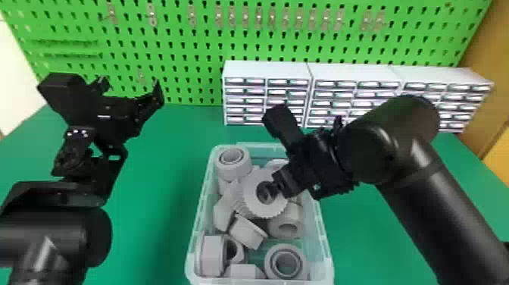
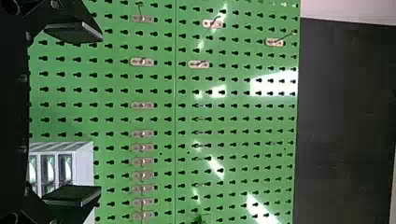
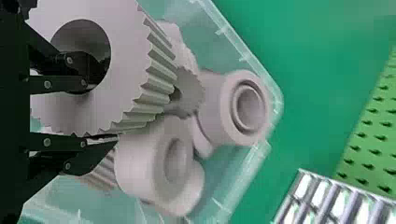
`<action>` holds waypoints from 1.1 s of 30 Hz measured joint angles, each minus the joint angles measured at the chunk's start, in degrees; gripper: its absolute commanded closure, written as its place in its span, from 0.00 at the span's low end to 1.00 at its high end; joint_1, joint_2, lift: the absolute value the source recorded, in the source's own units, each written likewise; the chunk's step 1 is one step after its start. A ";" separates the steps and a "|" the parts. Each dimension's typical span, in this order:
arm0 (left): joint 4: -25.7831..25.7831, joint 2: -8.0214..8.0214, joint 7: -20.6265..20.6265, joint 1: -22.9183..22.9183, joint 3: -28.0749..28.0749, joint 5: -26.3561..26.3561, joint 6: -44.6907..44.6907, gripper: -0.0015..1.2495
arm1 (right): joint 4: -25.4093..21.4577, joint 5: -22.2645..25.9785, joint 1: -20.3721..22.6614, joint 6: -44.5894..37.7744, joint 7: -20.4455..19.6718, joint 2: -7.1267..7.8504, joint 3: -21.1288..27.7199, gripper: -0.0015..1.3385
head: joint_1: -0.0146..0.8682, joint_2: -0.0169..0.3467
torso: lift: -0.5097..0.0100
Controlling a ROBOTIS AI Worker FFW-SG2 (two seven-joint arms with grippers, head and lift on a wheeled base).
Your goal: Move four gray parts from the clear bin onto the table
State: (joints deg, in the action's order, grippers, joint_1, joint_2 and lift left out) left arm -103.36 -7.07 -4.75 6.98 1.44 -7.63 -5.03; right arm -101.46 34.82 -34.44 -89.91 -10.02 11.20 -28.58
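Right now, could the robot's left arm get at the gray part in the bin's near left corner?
Probably: the left gripper is open and empty, nothing covers that gray part, and the right gripper is farther back.

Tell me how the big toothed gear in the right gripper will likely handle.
The gear is probably stiff, its teeth crisp and its face flat. It may swivel, since the right gripper has one finger in its central hole and one outside the rim. Stood on its round edge, it would likely roll.
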 measured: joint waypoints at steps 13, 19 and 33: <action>0.00 0.04 0.03 -1.32 0.56 1.03 -0.71 0.11 | -6.63 -7.36 4.26 0.00 0.00 -0.69 10.82 0.93 | 0.78 0.14 | 0.89; -0.25 0.04 0.01 -1.85 0.89 1.21 -0.97 0.11 | -10.10 -10.12 6.71 0.00 0.03 -0.66 15.97 0.93 | 0.78 0.14 | 0.89; -0.87 0.12 0.00 -2.57 1.19 1.42 -1.45 0.11 | -16.02 -13.23 12.90 0.00 0.00 0.27 28.36 0.93 | 0.78 0.14 | 0.89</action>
State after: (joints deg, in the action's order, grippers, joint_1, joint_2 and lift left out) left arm -104.23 -6.95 -4.74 4.41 2.63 -6.21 -6.48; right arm -117.48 21.59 -21.54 -89.91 -10.02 11.47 -0.23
